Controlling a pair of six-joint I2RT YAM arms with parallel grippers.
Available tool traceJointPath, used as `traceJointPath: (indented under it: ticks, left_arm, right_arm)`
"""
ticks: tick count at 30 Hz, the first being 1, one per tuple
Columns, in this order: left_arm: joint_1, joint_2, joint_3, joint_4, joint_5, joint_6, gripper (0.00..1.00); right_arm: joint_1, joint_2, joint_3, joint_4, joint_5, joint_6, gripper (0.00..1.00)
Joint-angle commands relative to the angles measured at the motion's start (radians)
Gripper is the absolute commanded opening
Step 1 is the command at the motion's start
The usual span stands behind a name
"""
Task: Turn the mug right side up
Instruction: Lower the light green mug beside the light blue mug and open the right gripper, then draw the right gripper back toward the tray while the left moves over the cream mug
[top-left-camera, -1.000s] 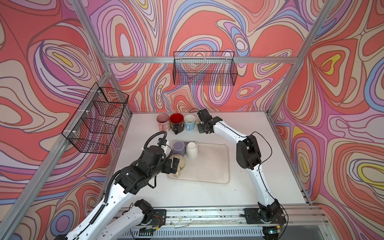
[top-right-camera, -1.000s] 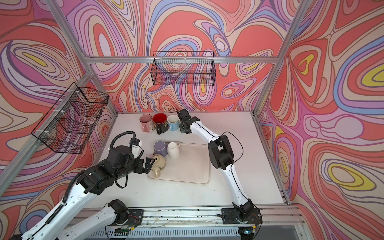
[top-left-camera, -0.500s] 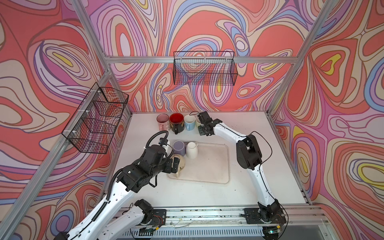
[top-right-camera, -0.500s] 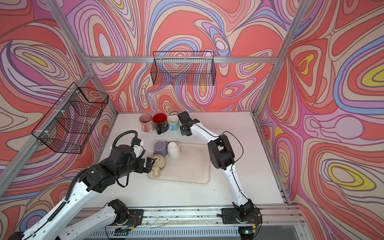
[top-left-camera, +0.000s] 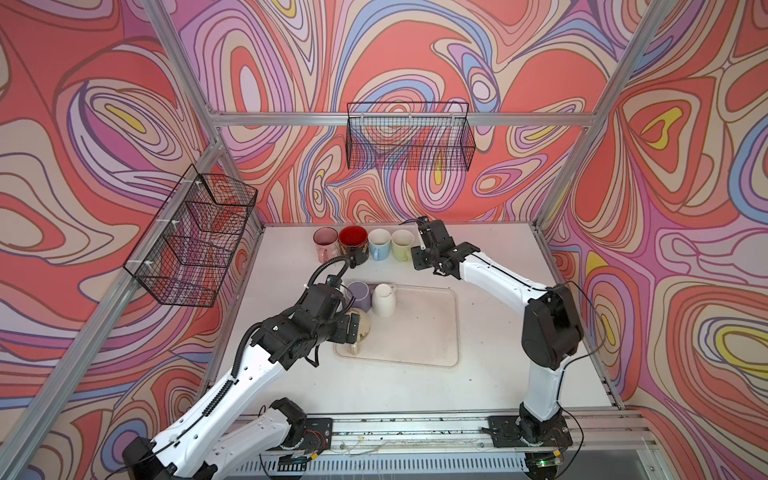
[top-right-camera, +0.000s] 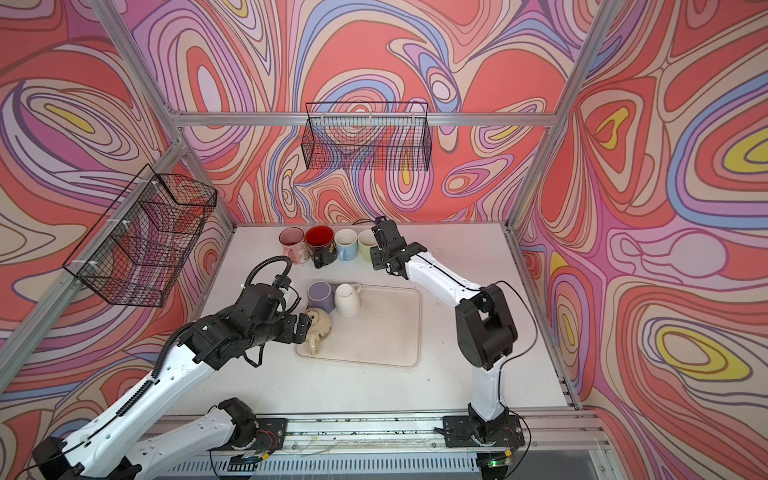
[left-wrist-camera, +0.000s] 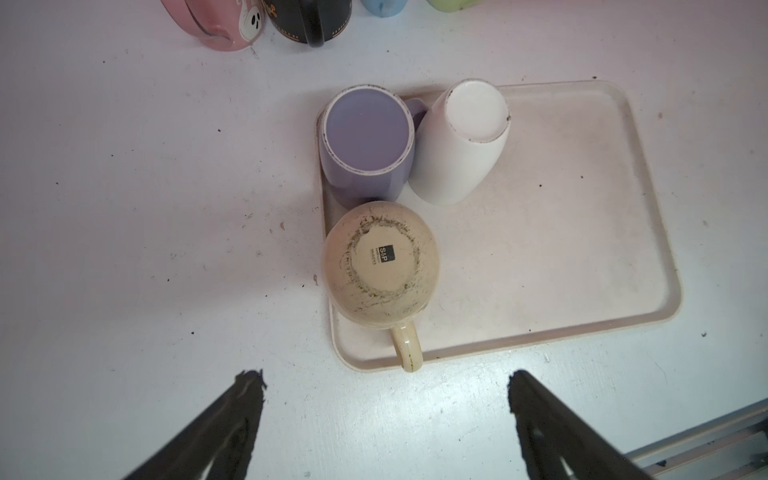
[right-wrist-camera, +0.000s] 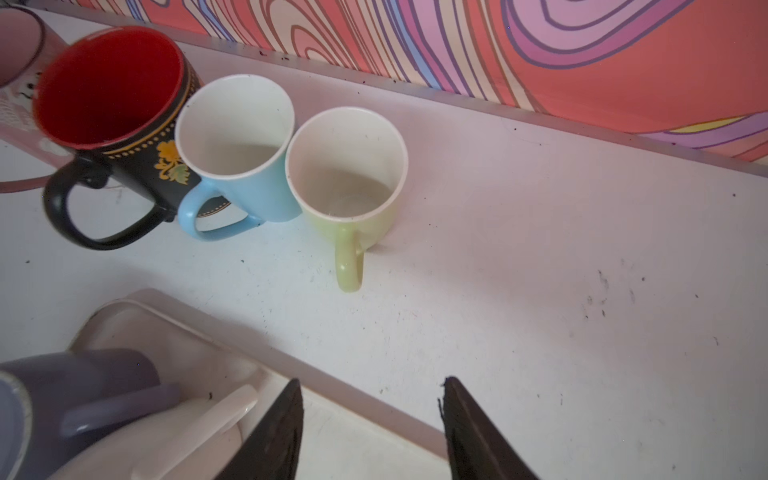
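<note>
A beige mug stands upside down, base up, at the near left corner of the cream tray, with its handle over the tray's rim. My left gripper hovers open and empty over it, and shows beside the beige mug in both top views. A purple mug and a white mug stand inverted behind it. My right gripper is open and empty, a short way from an upright green mug at the back of the table.
Upright along the back wall stand a pink mug, a black mug with a red inside and a blue mug, left of the green mug. Wire baskets hang on the back wall and the left wall.
My right gripper has opened, let go of the green mug and drawn back a little, so the mug now stands in plain view. The left arm has barely shifted.
</note>
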Motion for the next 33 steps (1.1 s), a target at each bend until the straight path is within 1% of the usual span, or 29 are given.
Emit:
traceJointPath:
  ticks: [1,6,11,20,25,28,33]
  left_arm:
    - [0.004,0.023,0.038,-0.086,-0.037,-0.003,0.95]
    - [0.004,0.056,0.065,-0.139,-0.037,-0.033,0.95]
    - [0.004,0.098,0.110,-0.193,-0.026,-0.061,0.93]
    - [0.004,0.087,0.126,-0.241,-0.027,-0.121,0.89]
    - [-0.002,0.100,0.107,-0.262,-0.032,-0.167,0.86]
    - [-0.026,0.112,0.083,-0.259,-0.046,-0.200,0.84]
    - [-0.099,0.141,0.069,-0.244,-0.091,-0.264,0.83]
  right_arm:
    - [0.002,-0.113,-0.171,0.139,-0.046,0.048,0.57]
    - [0.002,-0.258,-0.426,0.299,-0.123,0.139,0.57]
    - [0.003,-0.356,-0.576,0.375,-0.167,0.207,0.58]
    - [0.003,-0.529,-0.739,0.404,-0.196,0.281,0.58]
    - [0.003,-0.588,-0.812,0.422,-0.203,0.318,0.58]
    - [0.004,-0.590,-0.850,0.455,-0.217,0.328,0.58]
    - [0.003,-0.576,-0.855,0.467,-0.232,0.325,0.59]
